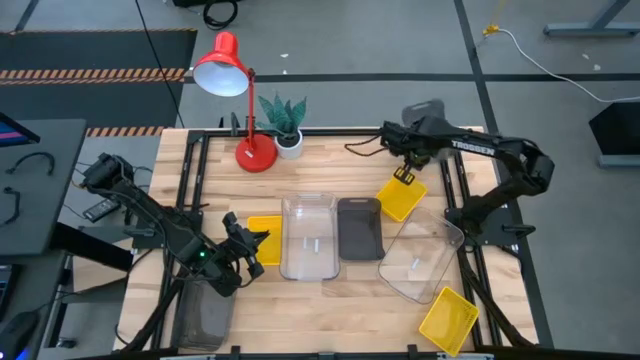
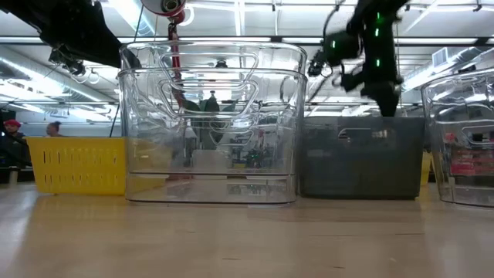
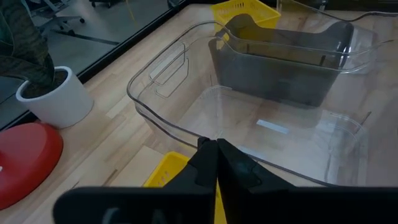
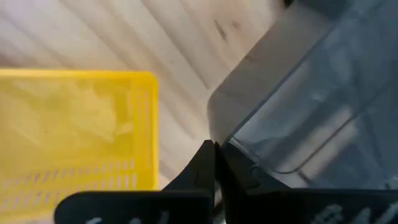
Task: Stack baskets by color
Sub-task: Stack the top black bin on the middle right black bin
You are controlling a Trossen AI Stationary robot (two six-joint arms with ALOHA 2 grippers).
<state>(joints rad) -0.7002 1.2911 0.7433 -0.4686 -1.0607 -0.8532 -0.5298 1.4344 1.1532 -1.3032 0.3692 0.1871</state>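
My left gripper (image 1: 252,241) (image 3: 215,149) is shut above the left edge of a small yellow basket (image 1: 268,240) (image 2: 77,164). That basket stands left of a clear basket (image 1: 307,235). A dark grey basket (image 1: 360,228) stands right of the clear one. My right gripper (image 1: 404,176) (image 4: 215,149) is shut on the rim of another grey basket, above the far edge of a second yellow basket (image 1: 401,198) (image 4: 68,130). A second clear basket (image 1: 422,258) lies askew nearby. A third yellow basket (image 1: 448,320) sits at the near right, and another grey basket (image 1: 205,315) at the near left. My left gripper holds nothing; the yellow basket is below the shut fingers. The fingers come slanting down from the table's left. In the low view the basket looks to stand on the table, its base down.
A red desk lamp (image 1: 240,110) and a small potted plant (image 1: 285,120) stand at the far edge. Black frame rails (image 1: 200,180) run along the table's sides. Bare wood shows between the far edge and the baskets.
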